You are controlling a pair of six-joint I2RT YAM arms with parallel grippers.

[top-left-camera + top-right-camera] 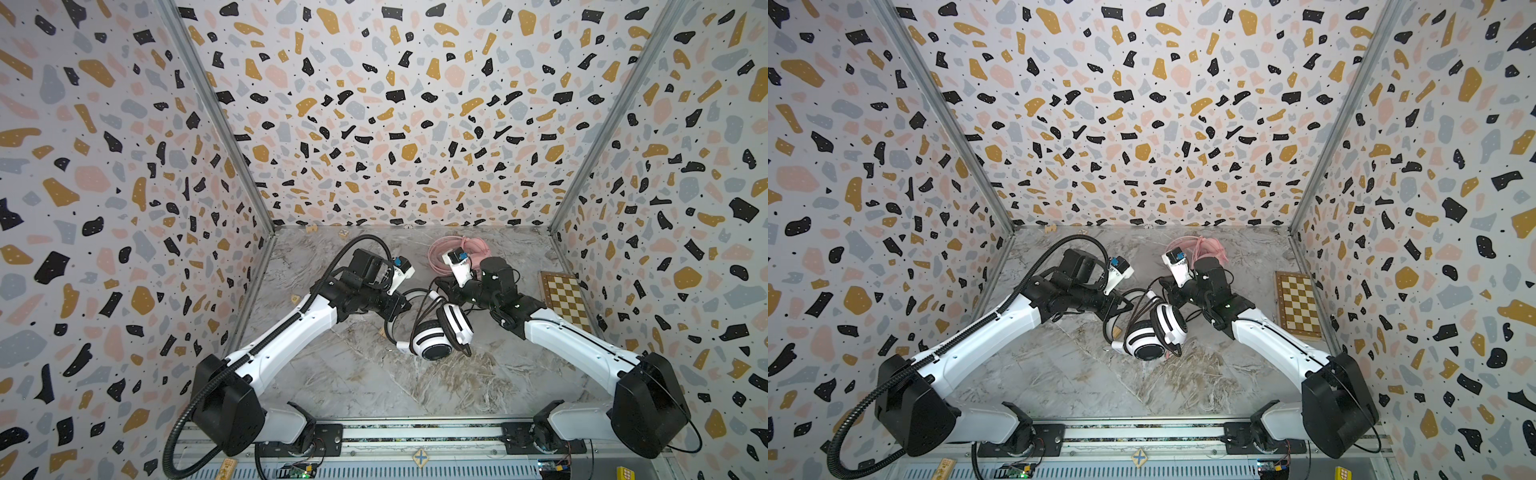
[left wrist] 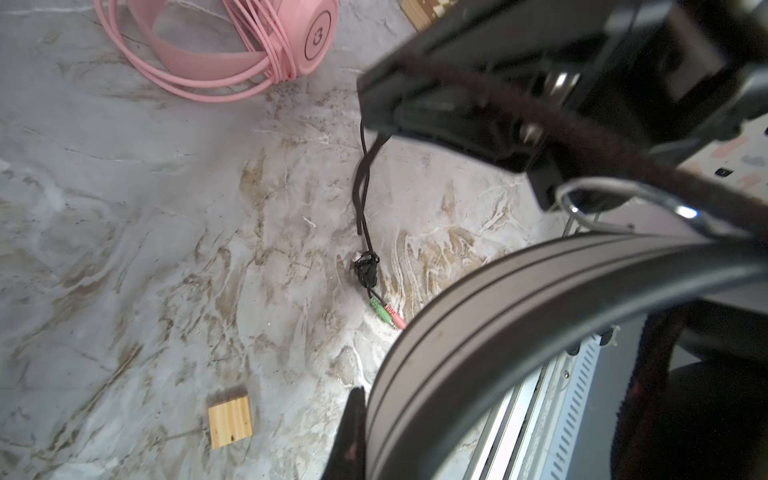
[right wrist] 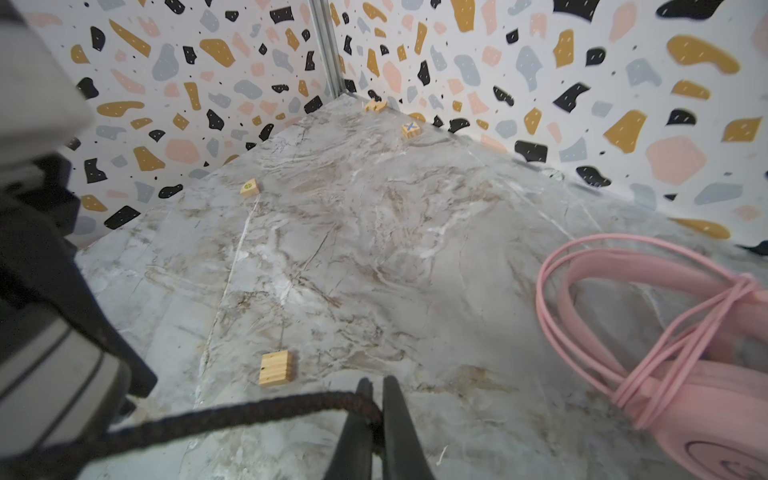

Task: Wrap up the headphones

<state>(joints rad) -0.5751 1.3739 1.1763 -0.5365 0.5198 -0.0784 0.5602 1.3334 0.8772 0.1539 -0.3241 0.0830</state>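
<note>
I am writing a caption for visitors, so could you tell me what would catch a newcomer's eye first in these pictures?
The white headset is held in the air over the centre of the table, between the two arms: the left gripper is shut at its headband and the right gripper pinches its black cable. Farther back lies the pink headset with its cable wound around it.

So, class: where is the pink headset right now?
In both top views the pink headset lies at the back of the table, right of centre, behind the right arm, left of the chessboard.
</note>
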